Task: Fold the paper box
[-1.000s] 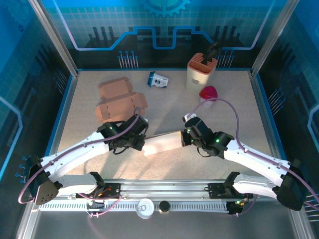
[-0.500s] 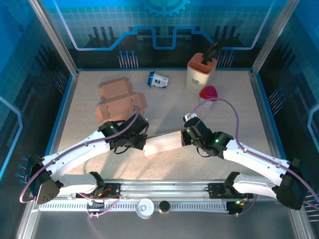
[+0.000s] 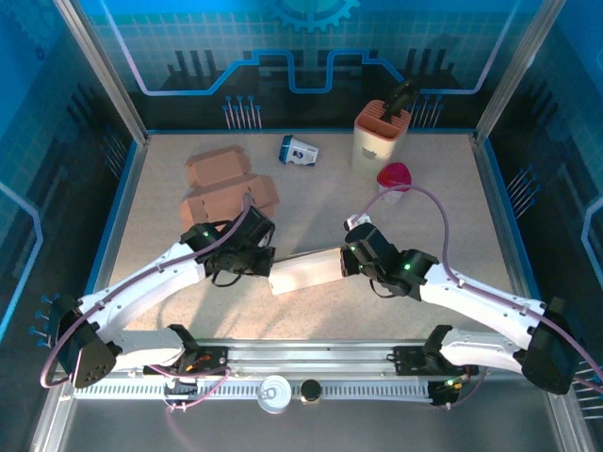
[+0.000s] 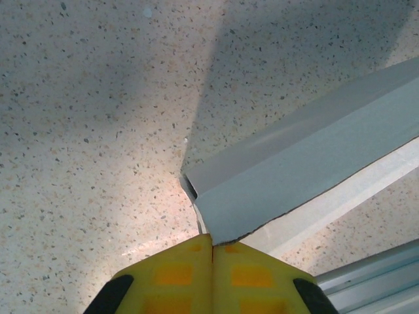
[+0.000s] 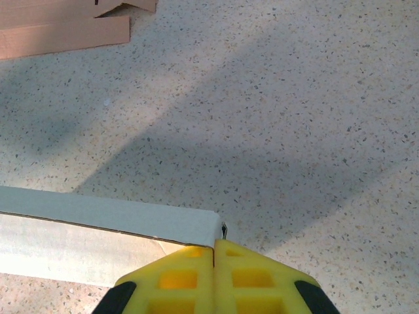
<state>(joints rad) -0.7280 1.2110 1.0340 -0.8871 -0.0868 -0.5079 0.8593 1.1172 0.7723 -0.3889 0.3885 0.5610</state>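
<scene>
Left wrist view: the left gripper (image 4: 211, 248) is closed, its yellow fingers pinching one corner of the white paper box (image 4: 308, 157). The right gripper (image 5: 214, 252) is likewise clamped shut on the box's opposite end. The box spans between the two grippers over the front middle of the speckled bench (image 3: 433, 198). Brown cardboard boxes (image 3: 226, 188) lie beyond the left arm.

From above, the ends of the white paper box (image 3: 306, 271) are hidden under the left gripper (image 3: 264, 266) and right gripper (image 3: 349, 262). The box runs off the right edge of the left wrist view and the left edge of the right wrist view. Far blue-white item (image 3: 299, 150) is too small to identify.
</scene>
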